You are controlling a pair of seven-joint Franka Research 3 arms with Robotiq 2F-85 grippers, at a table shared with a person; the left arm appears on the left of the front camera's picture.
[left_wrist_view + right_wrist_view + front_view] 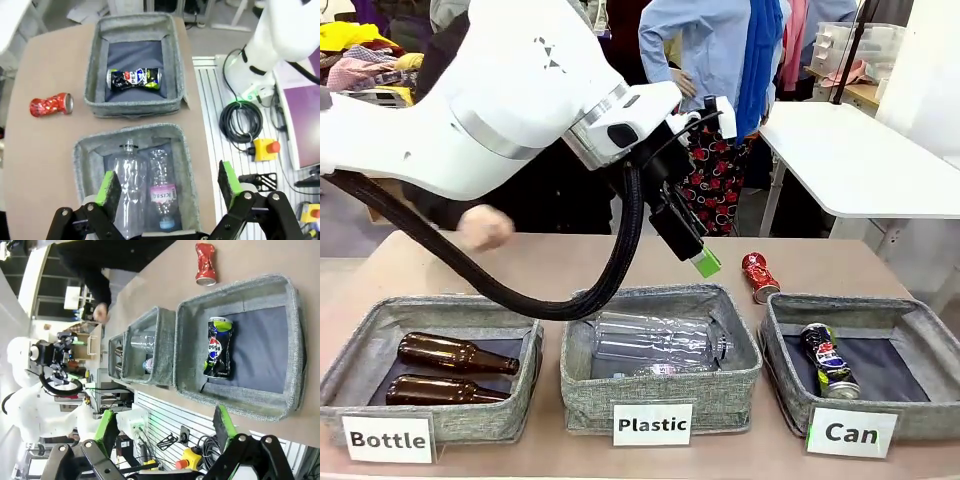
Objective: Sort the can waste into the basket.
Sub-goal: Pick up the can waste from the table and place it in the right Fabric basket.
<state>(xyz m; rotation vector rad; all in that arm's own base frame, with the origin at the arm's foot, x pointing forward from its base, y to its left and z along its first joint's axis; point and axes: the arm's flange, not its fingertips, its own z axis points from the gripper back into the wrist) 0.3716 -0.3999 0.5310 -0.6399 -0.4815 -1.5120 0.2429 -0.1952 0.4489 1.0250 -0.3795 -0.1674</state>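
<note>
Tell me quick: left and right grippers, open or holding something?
Left gripper: jaws open, holding nothing.
Right gripper: jaws open, holding nothing.

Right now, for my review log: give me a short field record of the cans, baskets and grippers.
Pepsi can: lying inside the Can basket
red can: on the table just beyond the Can basket, outside it
left gripper: open, empty, above the Plastic basket
right gripper: open, empty, facing the Can basket
Plastic basket: two clear plastic bottles
Bottle basket: two brown glass bottles
left to do: red can not yet sorted
</note>
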